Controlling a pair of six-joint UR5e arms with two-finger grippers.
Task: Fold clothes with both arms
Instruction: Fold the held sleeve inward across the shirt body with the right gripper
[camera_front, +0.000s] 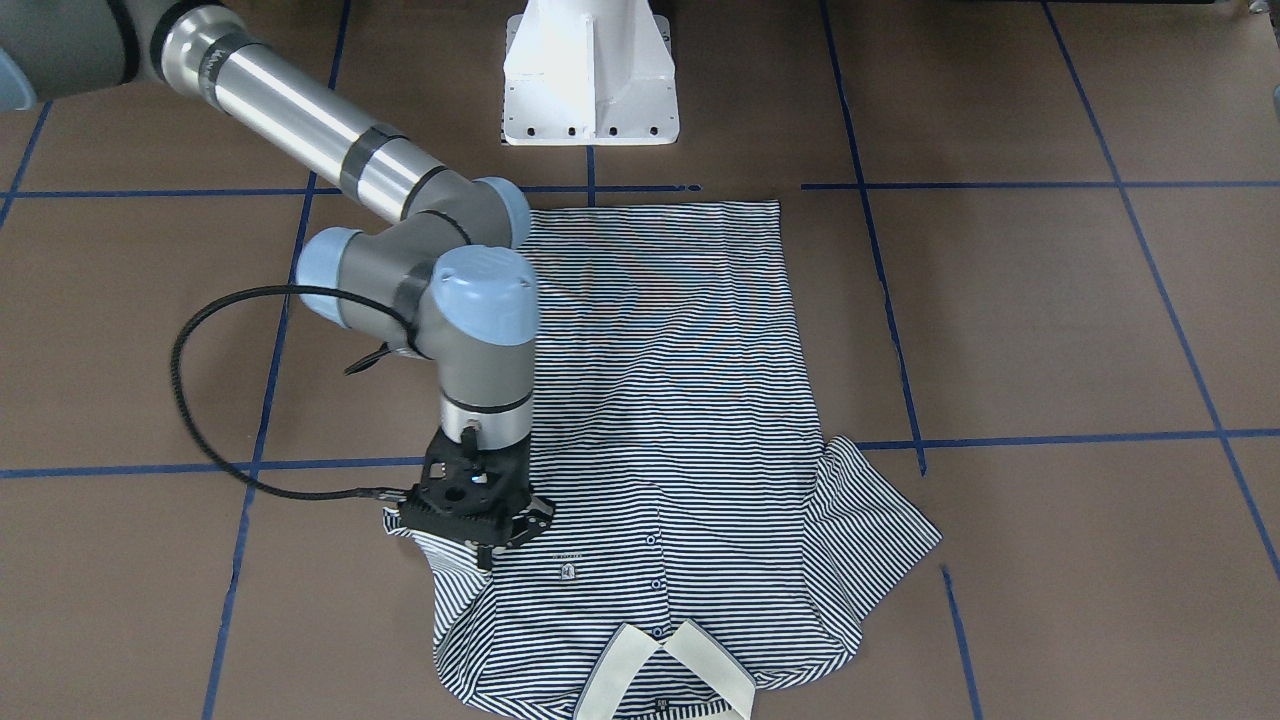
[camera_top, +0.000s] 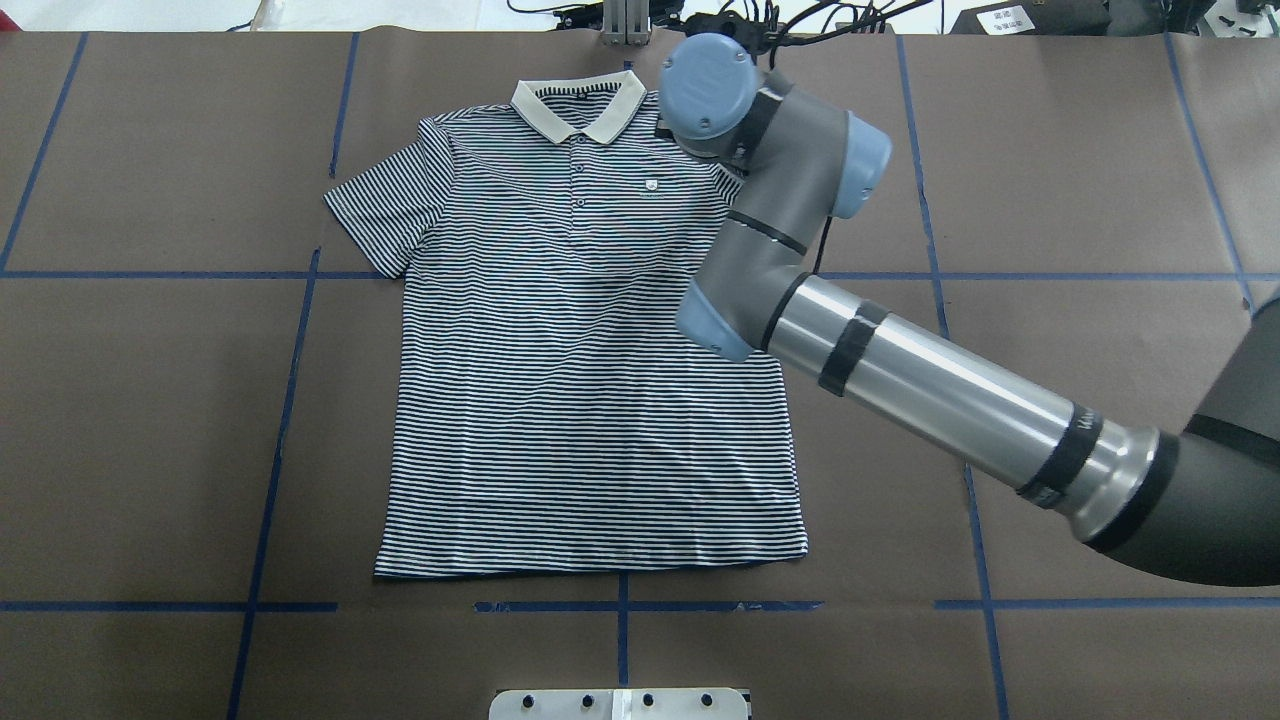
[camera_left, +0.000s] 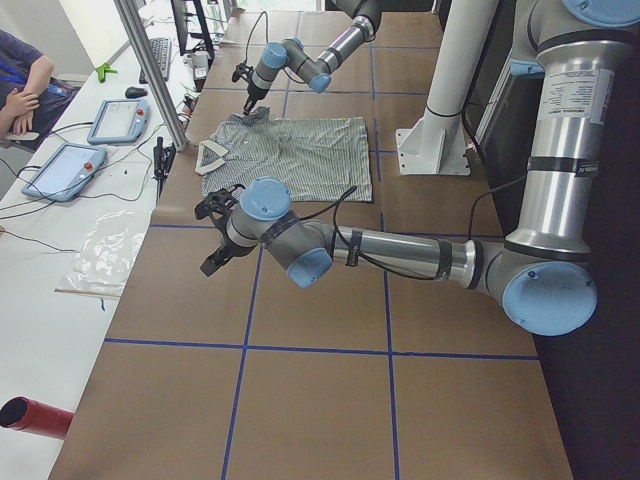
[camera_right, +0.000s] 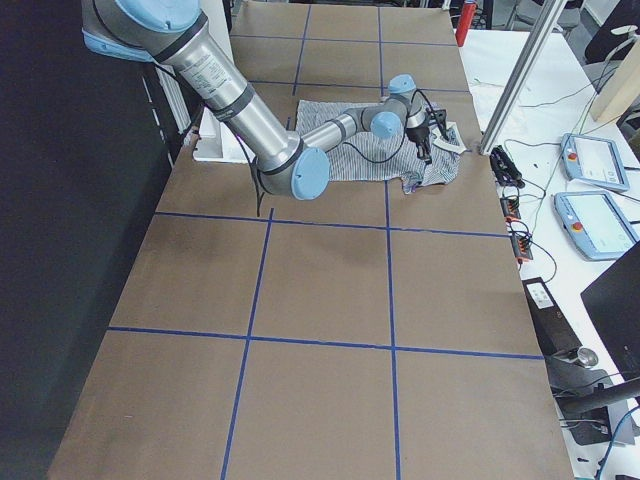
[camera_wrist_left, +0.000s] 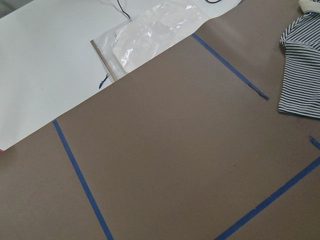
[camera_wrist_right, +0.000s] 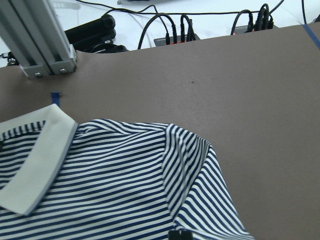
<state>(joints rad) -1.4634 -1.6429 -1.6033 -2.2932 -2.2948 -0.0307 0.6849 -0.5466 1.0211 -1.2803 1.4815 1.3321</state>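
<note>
**Right arm on the sleeve, left arm off the cloth**

- Polo shirt (camera_top: 590, 380) lies flat and face up on the table (camera_top: 150, 400). Collar (camera_top: 580, 100) at the far edge, hem near the robot, left sleeve (camera_top: 375, 205) spread out.
- Right gripper (camera_front: 487, 553) sits low on the right sleeve (camera_wrist_right: 200, 170). The cloth is puckered into a ridge that runs up to it. Jaws look pinched together on that ridge, and only one dark tip shows in the wrist view.
- Left gripper (camera_left: 212, 260) hangs over bare table, left of the shirt and apart from it. It shows only in the side view, where its jaws are spread open.

Risks, as I judge them:
- The pinch looks shallow. A quick lift could let the sleeve slip out.
- If the jaws have caught both layers, pulling inward could drag the whole body and skew it on the table.
- Nothing holds the left side, so any sideways pull may slide the shirt instead of creasing it.
- The collar lies close to the far edge, where a metal post (camera_wrist_right: 40, 45) and cables (camera_wrist_right: 170, 30) stand. A swing outward could snag there.
</note>
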